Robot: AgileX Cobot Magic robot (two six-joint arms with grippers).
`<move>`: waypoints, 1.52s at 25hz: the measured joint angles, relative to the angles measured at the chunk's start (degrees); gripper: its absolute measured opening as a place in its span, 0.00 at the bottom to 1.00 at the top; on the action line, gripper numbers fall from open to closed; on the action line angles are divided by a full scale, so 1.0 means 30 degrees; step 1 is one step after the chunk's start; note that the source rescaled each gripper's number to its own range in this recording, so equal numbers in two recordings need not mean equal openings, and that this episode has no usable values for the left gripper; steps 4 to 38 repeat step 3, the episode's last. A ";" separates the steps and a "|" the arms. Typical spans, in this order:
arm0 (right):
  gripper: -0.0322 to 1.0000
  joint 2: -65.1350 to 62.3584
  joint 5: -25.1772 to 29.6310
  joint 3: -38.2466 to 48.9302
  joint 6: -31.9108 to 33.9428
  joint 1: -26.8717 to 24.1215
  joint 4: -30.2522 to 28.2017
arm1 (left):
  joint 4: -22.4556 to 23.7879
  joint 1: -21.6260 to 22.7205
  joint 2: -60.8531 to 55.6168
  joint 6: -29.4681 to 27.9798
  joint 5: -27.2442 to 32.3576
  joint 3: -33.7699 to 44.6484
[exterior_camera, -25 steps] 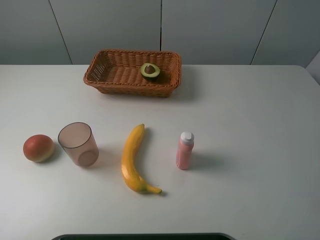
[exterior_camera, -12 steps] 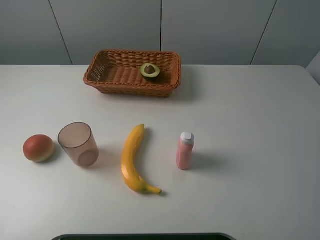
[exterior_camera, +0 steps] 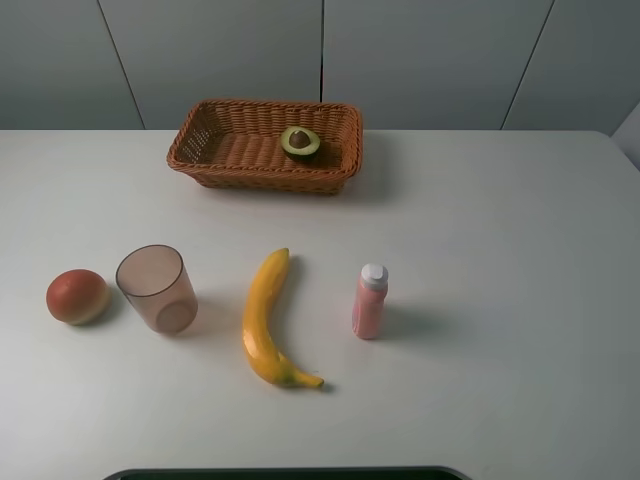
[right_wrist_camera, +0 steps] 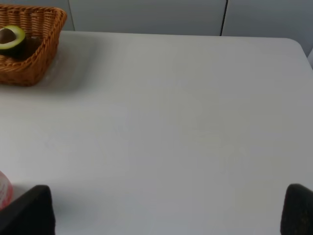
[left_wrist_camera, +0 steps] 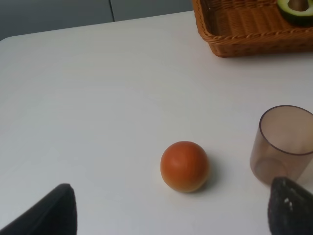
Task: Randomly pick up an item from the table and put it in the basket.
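The halved avocado (exterior_camera: 300,141) lies pit up inside the orange-brown wicker basket (exterior_camera: 215,160) at the back of the white table (exterior_camera: 500,250). It also shows in the left wrist view (left_wrist_camera: 296,8) and the right wrist view (right_wrist_camera: 11,37), in the basket (left_wrist_camera: 244,29) (right_wrist_camera: 29,58). Neither arm shows in the exterior high view. My left gripper (left_wrist_camera: 171,215) is open and empty, well above the table near the red-orange fruit. My right gripper (right_wrist_camera: 166,210) is open and empty over bare table, far from the basket.
Along the front of the table stand a red-orange round fruit (exterior_camera: 77,296) (left_wrist_camera: 185,166), a translucent pinkish cup (exterior_camera: 156,288) (left_wrist_camera: 283,142), a yellow banana (exterior_camera: 265,322) and a pink bottle (exterior_camera: 369,301) (right_wrist_camera: 4,190). A dark edge (exterior_camera: 280,473) runs along the table's front.
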 joint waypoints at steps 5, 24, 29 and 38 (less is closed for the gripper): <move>1.00 0.0000 0.0000 0.0000 0.0000 0.0000 0.0000 | 0.0000 0.0000 0.0000 0.0000 0.0000 0.0000; 1.00 0.0000 0.0000 0.0000 0.0000 0.0000 0.0000 | 0.0000 0.0000 0.0000 0.0000 0.0000 0.0000; 1.00 0.0000 0.0000 0.0000 0.0000 0.0000 0.0000 | 0.0000 0.0000 0.0000 0.0000 0.0000 0.0000; 1.00 0.0000 0.0000 0.0000 0.0000 0.0000 0.0000 | 0.0000 0.0000 0.0000 0.0000 0.0000 0.0000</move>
